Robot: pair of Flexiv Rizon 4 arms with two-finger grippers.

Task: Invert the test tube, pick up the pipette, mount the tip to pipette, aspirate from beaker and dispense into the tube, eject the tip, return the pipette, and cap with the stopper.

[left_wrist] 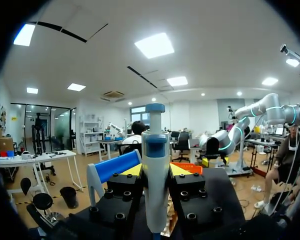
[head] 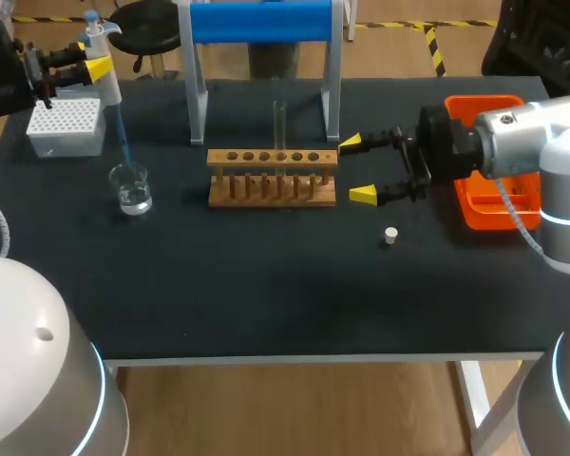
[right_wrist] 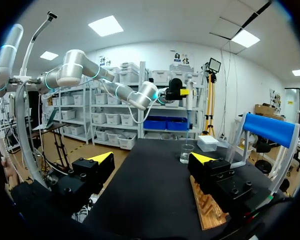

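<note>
Left wrist view: lower shaft of pipette [left_wrist: 156,150] cropped at the frame's edge, with nothing seen of its tip. Yellow tips of left gripper [left_wrist: 155,171], clamped on either side of it, reduced to slivers behind black finger blocks.

Head view: left arm [head: 2,81] and right arm [head: 551,161] both cropped at the sides. Orange tray [head: 467,199] partly masked by the right arm. Foot of clear test tube [head: 279,128] sunk out of sight in wooden rack [head: 272,178]. End of pipette tip in beaker [head: 131,187] too fine to place against the liquid.

Right wrist view: only part of rack hidden behind a black finger block. Distant beaker and the thin tip above it too small for detail.
</note>
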